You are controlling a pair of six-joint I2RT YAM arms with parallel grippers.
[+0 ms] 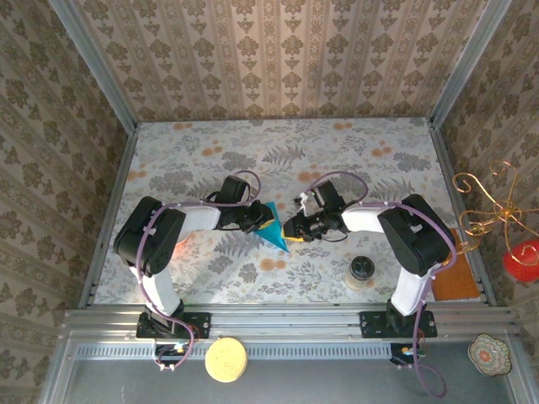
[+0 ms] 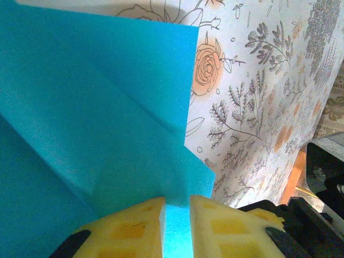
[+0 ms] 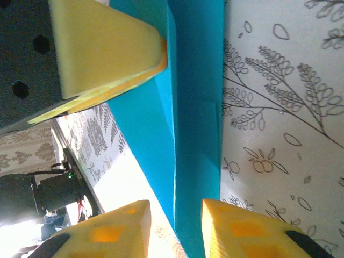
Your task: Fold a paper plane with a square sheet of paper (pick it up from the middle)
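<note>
Claws number two, each with a pair of yellow, waffle-moulded fingers. One sheet of paper (image 1: 274, 229), matte teal and folded along sharp diagonal creases into a pointed wedge, sits between them at the middle of the floral tabletop (image 1: 337, 151), its tip toward the near side. The left claw (image 2: 176, 207) is slightly open over the paper's edge, with a thin teal strip showing between its fingers. The right claw (image 3: 177, 207) is partly open. The paper runs up to one finger and a bright gap shows beside the other, so it grips nothing. One small round container (image 1: 362, 271) stands near right. One flat orange-brown sheet (image 1: 455, 282) lies at the right edge.
</note>
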